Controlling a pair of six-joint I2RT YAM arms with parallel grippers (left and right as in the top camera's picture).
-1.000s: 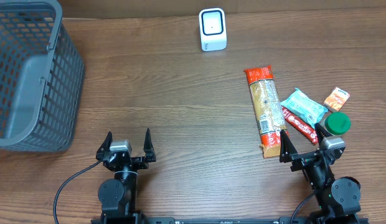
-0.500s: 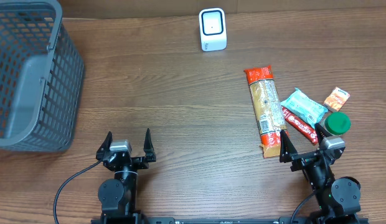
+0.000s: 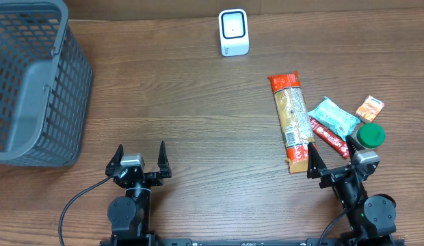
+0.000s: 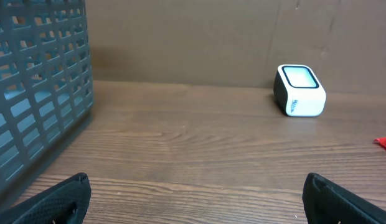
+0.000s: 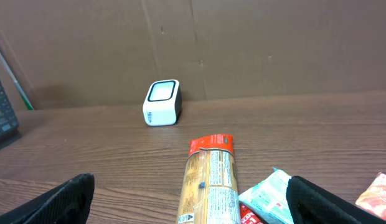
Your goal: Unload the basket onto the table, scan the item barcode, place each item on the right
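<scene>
The white barcode scanner (image 3: 234, 32) stands at the back of the table, its window facing up; it also shows in both wrist views (image 4: 299, 91) (image 5: 162, 102). The items lie in a cluster at the right: a long clear pasta bag with orange ends (image 3: 290, 121) (image 5: 208, 180), a teal packet (image 3: 334, 117), a red bar (image 3: 328, 137), a small orange packet (image 3: 370, 108) and a green-lidded jar (image 3: 370, 136). My right gripper (image 3: 329, 156) (image 5: 193, 199) is open at the near end of the pasta bag, holding nothing. My left gripper (image 3: 140, 154) (image 4: 196, 202) is open over bare wood.
A grey plastic basket (image 3: 34, 89) (image 4: 31, 93) fills the back left corner. A brown cardboard wall (image 5: 243, 43) runs behind the table. Bare wood lies between the left gripper and the scanner.
</scene>
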